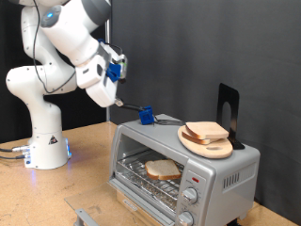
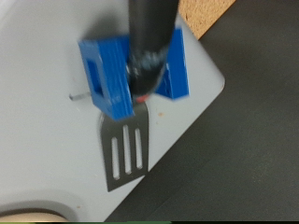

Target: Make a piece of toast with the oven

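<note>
Nearest the exterior camera, the oven [image 1: 179, 169] sits on the counter [image 1: 89, 193] with its glass door down, and the piece of toast [image 1: 163, 169] lies flat on the wire rack inside. So the bread is already loaded; judging by that, the step in hand concerns the tool or the door, not the slice itself.

On the oven's roof, a wooden plate [image 1: 205, 143] carries 2 stacked bread slices [image 1: 206, 133], with a black stand [image 1: 228, 111] behind them. Beside the plate, toward the exterior view's left, lies a spatula [image 2: 124, 153] with a blue block [image 1: 146, 115] around its dark handle.

Farther back, the gripper [image 1: 115, 83] hangs above the oven's rear corner, close to that handle. The wrist view looks straight down the handle onto the blue block and the slotted metal blade resting on the grey roof. Whether the jaws clasp the handle I cannot tell; the fingers themselves are not shown plainly.

Any move from here calls for care not to sweep the plate.
</note>
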Controlling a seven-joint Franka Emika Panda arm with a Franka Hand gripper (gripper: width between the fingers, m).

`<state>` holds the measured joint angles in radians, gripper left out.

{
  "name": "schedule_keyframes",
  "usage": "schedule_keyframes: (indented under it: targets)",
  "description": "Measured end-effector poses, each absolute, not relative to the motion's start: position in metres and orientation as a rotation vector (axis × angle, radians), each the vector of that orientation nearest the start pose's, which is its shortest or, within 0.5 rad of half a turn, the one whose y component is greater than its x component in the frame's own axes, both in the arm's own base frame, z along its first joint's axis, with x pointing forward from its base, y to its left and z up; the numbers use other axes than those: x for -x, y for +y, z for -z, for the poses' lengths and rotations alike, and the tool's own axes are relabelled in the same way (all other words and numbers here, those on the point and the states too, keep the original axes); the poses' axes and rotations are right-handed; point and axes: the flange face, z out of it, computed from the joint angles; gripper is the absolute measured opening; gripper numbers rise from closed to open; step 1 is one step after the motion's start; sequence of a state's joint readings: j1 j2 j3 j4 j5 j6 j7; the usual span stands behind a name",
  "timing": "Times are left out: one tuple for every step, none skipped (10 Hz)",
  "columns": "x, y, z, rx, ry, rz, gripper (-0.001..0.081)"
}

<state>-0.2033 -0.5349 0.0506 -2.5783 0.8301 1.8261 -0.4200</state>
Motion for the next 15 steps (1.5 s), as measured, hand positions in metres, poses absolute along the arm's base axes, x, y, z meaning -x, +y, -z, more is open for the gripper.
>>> schedule_keyframes:
  targets:
    - [-0.364,-0.013,-0.446,2.363,0.063,0.022,0.0808]
    - [-0.357,-0.029,-0.446,2.365,0.062,0.016,0.0808]
    - [-0.351,-0.045,-0.447,2.368,0.062,0.012,0.0808]
    - [-0.345,-0.061,-0.448,2.364,0.069,0.022,0.0808]
    - [-0.338,-0.075,-0.449,2.352,0.082,0.025,0.0808]
    - [-0.333,-0.084,-0.449,2.334,0.087,0.021,0.0808]
    - [-0.334,-0.082,-0.449,2.337,0.085,0.02,0.0808]
    - [-0.332,-0.082,-0.448,2.313,0.101,-0.014,0.0808]
    - [-0.33,-0.089,-0.447,2.259,0.163,-0.044,0.0808]
    - [-0.331,-0.103,-0.445,2.195,0.256,-0.035,0.0808]
    - [-0.334,-0.121,-0.442,2.137,0.359,0.002,0.0808]
    - [-0.337,-0.137,-0.436,2.105,0.449,0.034,0.0808]
    - [-0.339,-0.153,-0.43,2.091,0.522,0.065,0.0808]
    - [-0.342,-0.168,-0.423,2.096,0.588,0.103,0.0808]
    - [-0.346,-0.176,-0.418,2.094,0.618,0.112,0.0808]
